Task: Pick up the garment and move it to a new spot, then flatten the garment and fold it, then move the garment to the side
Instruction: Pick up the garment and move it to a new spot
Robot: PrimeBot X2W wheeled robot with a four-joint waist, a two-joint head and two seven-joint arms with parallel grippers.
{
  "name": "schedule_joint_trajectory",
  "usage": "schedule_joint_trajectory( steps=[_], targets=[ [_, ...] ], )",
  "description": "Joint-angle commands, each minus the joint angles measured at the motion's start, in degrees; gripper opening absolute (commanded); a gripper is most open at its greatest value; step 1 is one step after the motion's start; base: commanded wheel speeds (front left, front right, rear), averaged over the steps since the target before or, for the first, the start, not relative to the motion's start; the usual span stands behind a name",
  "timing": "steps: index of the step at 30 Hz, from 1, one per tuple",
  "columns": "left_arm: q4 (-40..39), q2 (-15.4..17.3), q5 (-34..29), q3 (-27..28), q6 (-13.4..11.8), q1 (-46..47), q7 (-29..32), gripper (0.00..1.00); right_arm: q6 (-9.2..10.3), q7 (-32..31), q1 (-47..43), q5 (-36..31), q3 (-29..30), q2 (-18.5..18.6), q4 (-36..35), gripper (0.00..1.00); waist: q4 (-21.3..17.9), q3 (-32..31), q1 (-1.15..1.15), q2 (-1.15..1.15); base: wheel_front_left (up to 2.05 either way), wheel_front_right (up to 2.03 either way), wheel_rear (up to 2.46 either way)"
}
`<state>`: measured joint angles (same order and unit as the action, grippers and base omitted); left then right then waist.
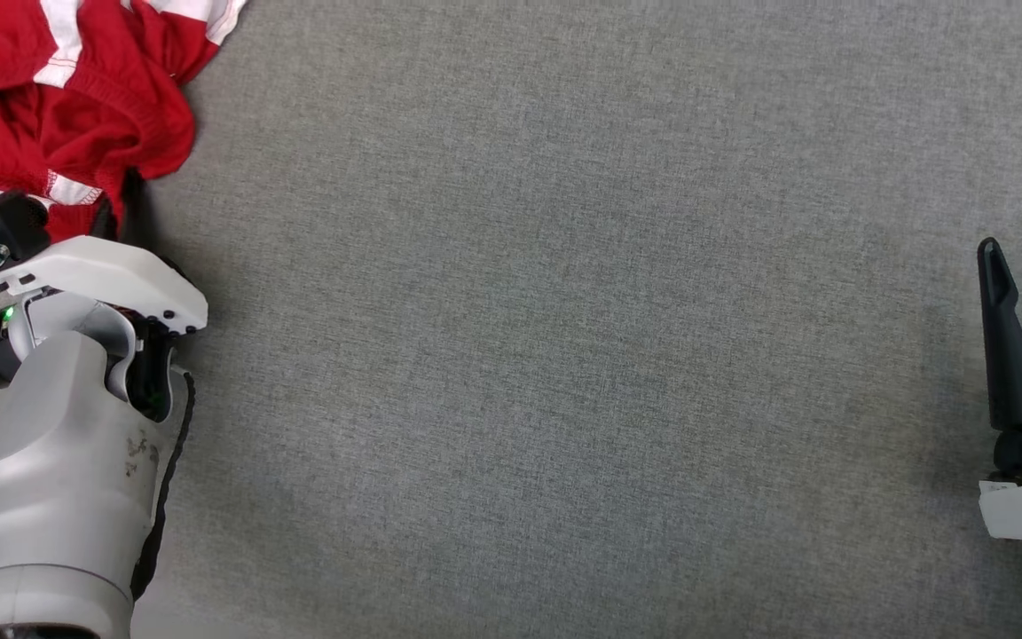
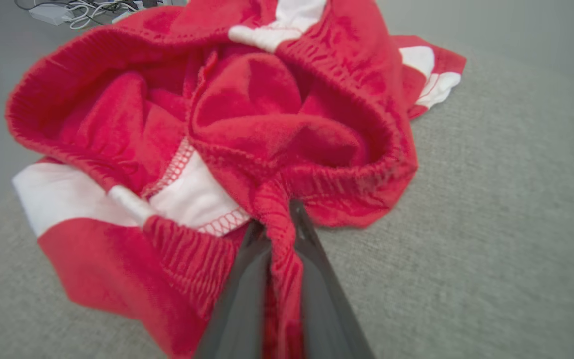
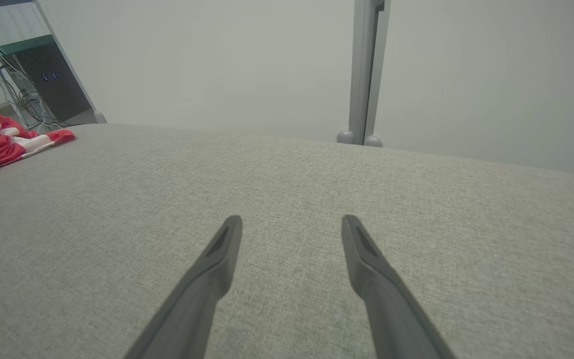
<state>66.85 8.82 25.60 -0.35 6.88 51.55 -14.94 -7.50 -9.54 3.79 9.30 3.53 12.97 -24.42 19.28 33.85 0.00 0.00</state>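
The garment is a crumpled red piece with white bands, bunched at the top left corner of the grey fabric surface. In the left wrist view the garment lies heaped, and my left gripper is shut on a ribbed red edge pinched between its two dark fingers. In the head view the left gripper reaches into the garment's near edge. My right gripper hovers open over bare fabric far to the right, one finger showing at the right edge. The garment lies far left of it.
The grey fabric surface spreads wide between the two arms. Beyond its far edge stand a grey post, a pale wall and a dark cabinet with cables. Cables and a white box lie behind the garment.
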Motion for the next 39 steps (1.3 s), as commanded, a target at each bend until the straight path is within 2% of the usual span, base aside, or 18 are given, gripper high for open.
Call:
schedule_joint_trajectory(
  steps=[1, 4, 12, 15, 22, 28, 34, 39],
  targets=[
    [-0.36, 0.17, -0.47, -0.19, 0.12, -1.3, -0.09, 0.0, 0.02, 0.57, 0.33, -0.06, 0.34, 0.04, 0.42, 1.0, 0.28, -1.45, 0.0, 0.0, 0.0, 0.0, 0.0],
    [-7.2, 1.61, -1.82, 1.27, -0.1, -3.14, -0.29, 0.0, 0.02, 1.26, -0.43, 0.11, 0.19, -0.38, 1.34, 1.0, 0.57, -4.3, 0.0, 0.0, 0.0, 0.0, 0.0],
    [-26.8, 0.88, -7.55, 5.1, -1.28, -14.03, -0.3, 0.0, 0.02, 3.1, -2.82, 0.81, -0.72, -1.9, 4.32, 1.0, 0.33, -13.32, 0.0, 0.0, 0.0, 0.0, 0.0],
    [-35.09, -0.41, -10.05, 5.64, -1.52, -19.84, -0.3, 0.0, 0.02, 3.78, -4.51, 1.21, -0.83, -2.85, 5.43, 1.0, -0.07, -17.22, 0.0, 0.0, 0.0, 0.0, 0.0],
    [-51.08, -2.88, -13.61, 4.11, -3.12, -35.04, -0.29, 0.0, 0.02, 4.74, -9.18, 1.83, -1.23, -5.33, 7.57, 1.0, -1.04, -25.06, 0.0, 0.0, 0.0, 0.0, 0.0],
    [-62.53, -4.22, -15.06, -0.85, -4.11, -44.01, 4.47, 0.0, 0.02, 4.13, -11.03, 1.59, -0.83, -5.26, 6.65, 1.0, -1.95, -27.28, 0.0, 0.0, 0.0, 0.0, 0.0],
    [-66.87, -5.04, -14.25, -6.93, -2.99, -43.55, 8.16, 0.0, 0.02, 3.97, -9.11, 1.92, -1.9, -5.31, 5.53, 1.0, -6.73, -25.78, 0.0, 0.0, 0.0, 0.0, 0.0],
    [-64.04, -5.55, -12.99, -12.85, -1.61, -37.61, 8.6, 0.0, 0.02, 4.84, -6.6, 2.22, -3.25, -5.83, 5.52, 1.0, -14.91, -21.15, 0.0, 0.0, 0.0, 0.0, 0.0]
  ],
)
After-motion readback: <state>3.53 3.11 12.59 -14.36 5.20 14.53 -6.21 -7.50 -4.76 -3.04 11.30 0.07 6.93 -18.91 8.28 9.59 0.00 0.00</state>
